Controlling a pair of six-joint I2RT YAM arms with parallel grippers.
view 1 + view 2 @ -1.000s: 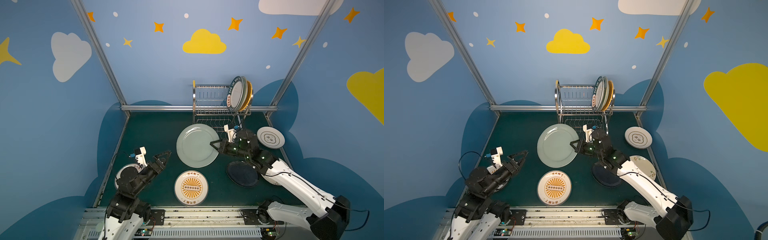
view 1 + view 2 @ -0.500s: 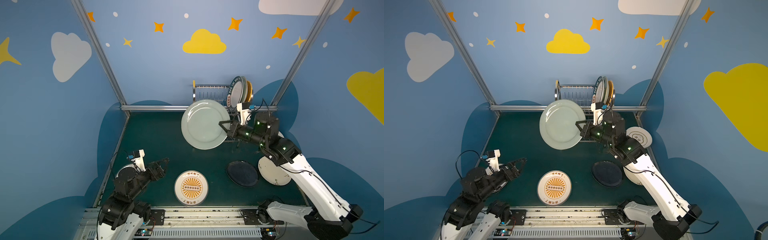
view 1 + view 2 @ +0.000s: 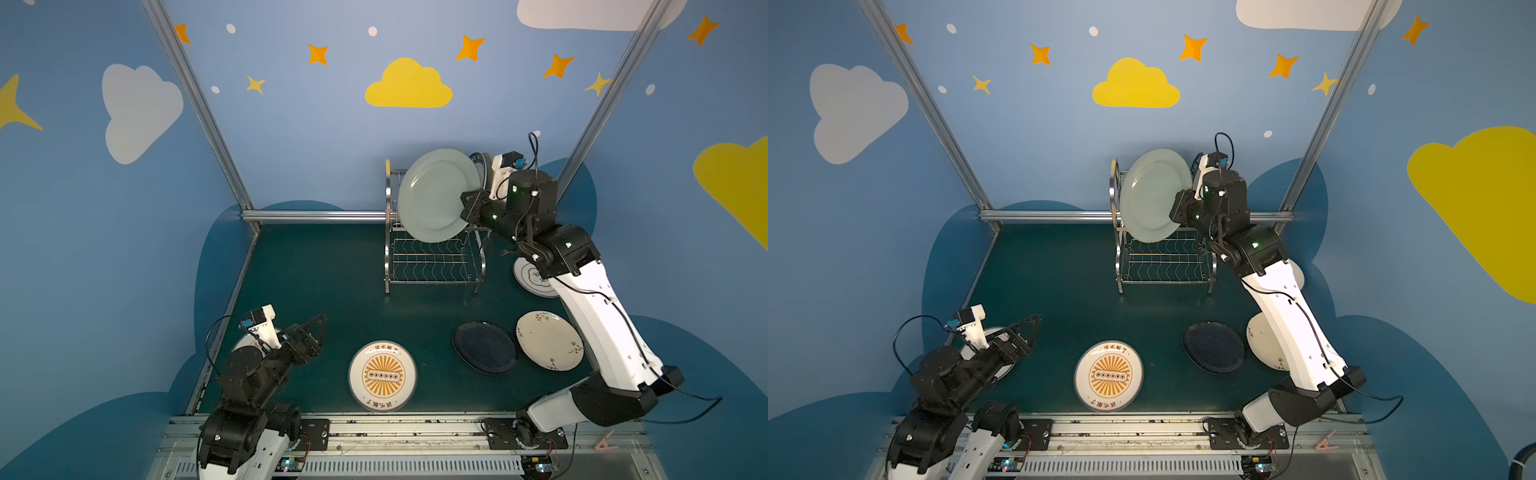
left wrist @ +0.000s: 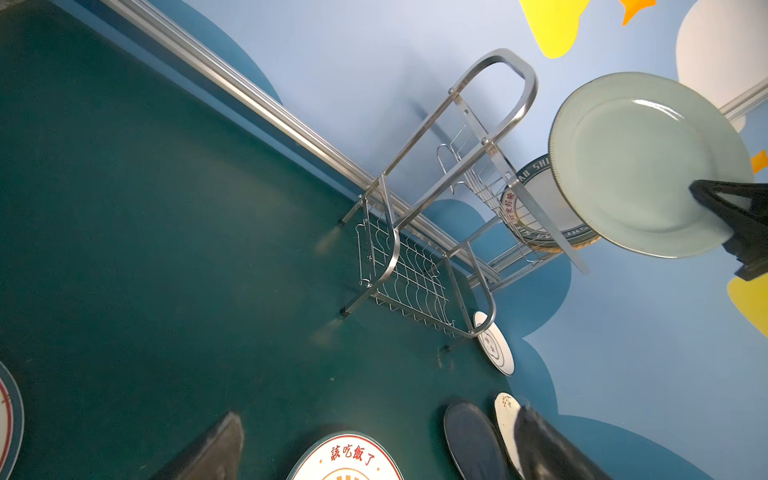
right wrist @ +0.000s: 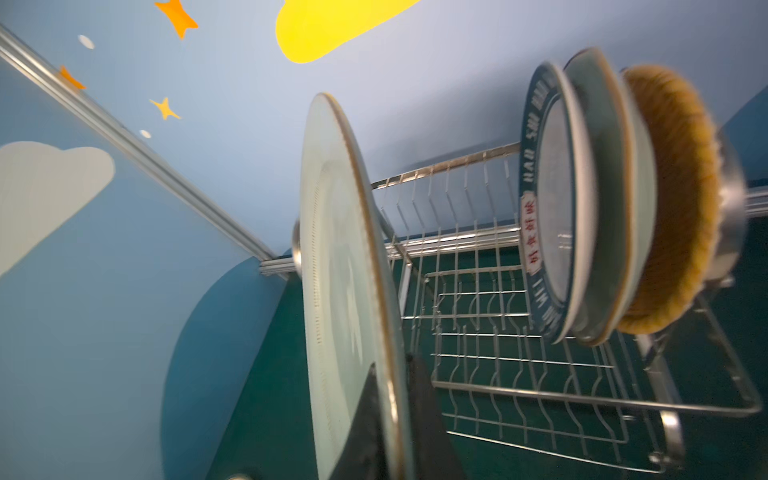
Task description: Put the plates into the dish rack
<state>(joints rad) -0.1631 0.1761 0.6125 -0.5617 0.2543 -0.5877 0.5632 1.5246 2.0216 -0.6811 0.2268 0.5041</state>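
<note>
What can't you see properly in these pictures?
- Left-side plate: mostly under the left arm in both top views, and cut off by the picture edge in the left wrist view.
- Racked plates: mostly behind the held grey-green plate and the right arm in both top views; their lettering is blurred in the right wrist view.
- Floral plate: half behind the right arm in a top view.

Our left arm (image 3: 249,374) crouches low by its base, left gripper (image 3: 320,336) spread wide. Our right arm (image 3: 602,324) stretches up and forward, right gripper (image 3: 466,206) pinched tight on the rim of a plate (image 3: 436,195), holding it on edge.
</note>
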